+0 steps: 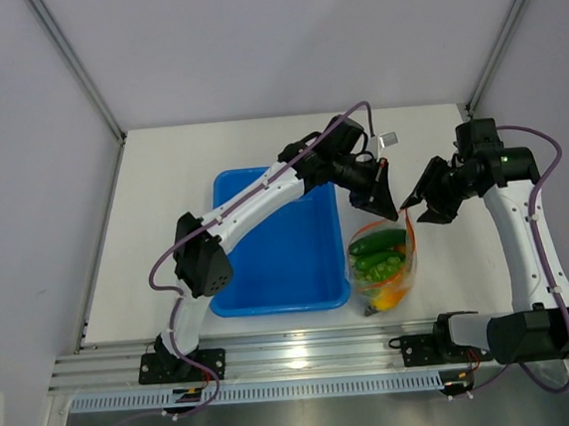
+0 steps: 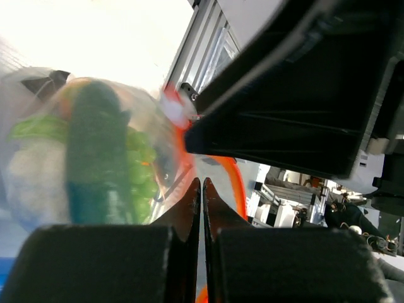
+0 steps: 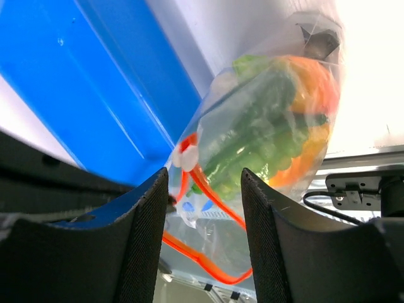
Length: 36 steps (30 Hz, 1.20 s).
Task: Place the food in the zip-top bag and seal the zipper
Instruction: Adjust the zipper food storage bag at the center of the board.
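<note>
The zip-top bag [image 1: 379,269] hangs just right of the blue tray, its bottom by the table's near edge. It holds the food: a dark green cucumber [image 1: 377,244], leafy greens, an orange fruit [image 1: 392,287] and a grey fish tail [image 1: 371,309]. My left gripper [image 1: 392,212] is shut on the bag's mouth edge; the orange zipper [image 2: 237,183] runs past its fingertips [image 2: 192,189]. My right gripper [image 1: 410,205] is open just right of the mouth. Beyond it [image 3: 205,175] the zipper [image 3: 214,196] forms an open loop, with a white slider [image 3: 186,154] at one end.
The blue tray [image 1: 263,190] lies left of the bag under the left arm. The aluminium rail [image 1: 307,351] with both arm bases runs along the near edge. White walls and corner posts close the back and sides.
</note>
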{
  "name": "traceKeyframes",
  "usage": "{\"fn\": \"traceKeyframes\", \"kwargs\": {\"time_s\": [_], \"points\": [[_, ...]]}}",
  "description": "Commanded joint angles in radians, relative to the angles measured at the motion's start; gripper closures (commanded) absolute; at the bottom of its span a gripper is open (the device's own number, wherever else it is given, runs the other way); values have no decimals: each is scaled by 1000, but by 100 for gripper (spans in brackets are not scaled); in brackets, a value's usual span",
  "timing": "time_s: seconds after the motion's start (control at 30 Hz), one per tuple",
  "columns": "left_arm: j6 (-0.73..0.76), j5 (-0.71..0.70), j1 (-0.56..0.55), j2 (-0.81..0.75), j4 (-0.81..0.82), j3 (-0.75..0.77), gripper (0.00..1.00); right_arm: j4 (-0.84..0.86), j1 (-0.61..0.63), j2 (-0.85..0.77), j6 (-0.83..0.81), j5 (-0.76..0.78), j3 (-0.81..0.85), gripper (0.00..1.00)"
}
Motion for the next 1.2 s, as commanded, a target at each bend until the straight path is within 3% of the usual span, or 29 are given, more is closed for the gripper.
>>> {"fn": "traceKeyframes", "kwargs": {"time_s": [0.0,0.4,0.5,0.6,0.67,0.7,0.73,0.83,1.03,1.17], "points": [[-7,6,-14,-62,39,12,100,-6,-2,19,3,7,48,49],[16,-25,-28,-47,2,46,100,28,30,17,23,13,16,53],[54,-100,-28,-68,-51,42,99,34,24,24,16,13,12,53],[63,-270,-26,-152,-64,-6,99,48,1,21,0,17,12,52],[59,-396,-19,-199,-87,-12,86,54,-5,13,-6,14,12,52],[62,-419,-16,-205,-99,-2,74,56,-40,16,-10,13,16,52],[66,-452,-14,-215,-111,3,47,54,-45,24,-15,13,21,52],[74,-506,-16,-232,-125,-6,29,57,-53,50,-27,11,27,50],[51,-621,-16,-274,-145,-52,21,112,-50,123,-36,2,51,46],[57,-657,-10,-260,-185,-52,18,139,-32,188,-39,10,100,38]]}}
